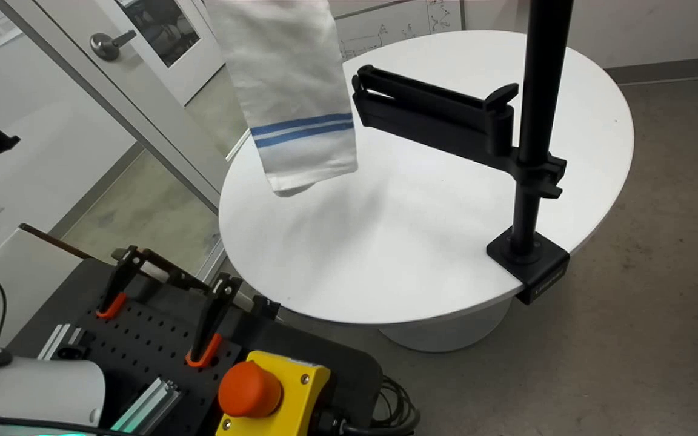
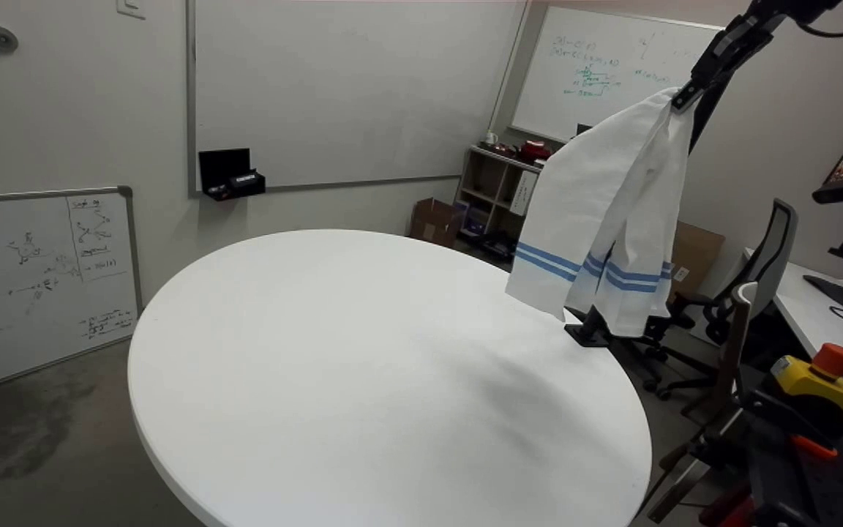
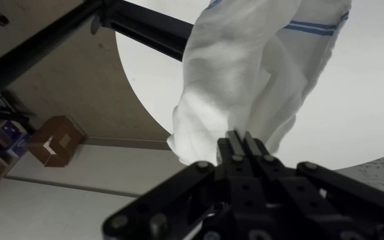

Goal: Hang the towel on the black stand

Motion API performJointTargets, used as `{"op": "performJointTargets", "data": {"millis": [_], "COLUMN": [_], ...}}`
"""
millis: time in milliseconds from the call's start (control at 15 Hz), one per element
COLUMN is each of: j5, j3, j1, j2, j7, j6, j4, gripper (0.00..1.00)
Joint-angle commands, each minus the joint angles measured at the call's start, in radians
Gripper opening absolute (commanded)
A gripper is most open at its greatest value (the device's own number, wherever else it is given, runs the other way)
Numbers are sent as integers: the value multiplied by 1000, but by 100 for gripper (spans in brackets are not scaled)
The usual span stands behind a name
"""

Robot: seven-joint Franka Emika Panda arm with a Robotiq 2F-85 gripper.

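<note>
One towel [image 2: 597,190] tight in the tool [image 2: 683,100]; blue box [image 3: 19,146] in shelving [image 2: 480,196].

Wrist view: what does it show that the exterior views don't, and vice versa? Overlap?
Only the wrist view: the tool from behind, its two fingers side by side, shut on the towel.

Only the exterior views: in both, the yellow box with its red button, and the foot of the black stand; in an exterior view, a door handle.

Shared: the towel with blue stripes, the white table, a whiteboard with writing, and parts of the stand.
</note>
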Motion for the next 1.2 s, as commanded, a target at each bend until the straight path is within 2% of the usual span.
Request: {"op": "performJointTargets", "data": {"millis": [0, 267, 467, 733, 1133], "j5": [-47, -120, -156, -185, -212], "j3": [43, 76, 55, 13, -50], "j1": [-86, -153, -161, -128, -45], "j2": [56, 155, 265, 394, 555], "j7": [84, 193, 260, 338, 439], "j6": [-64, -132, -206, -290, -381], "j4": [82, 188, 285, 404, 568], "gripper": [1, 1, 1, 1, 1]}}
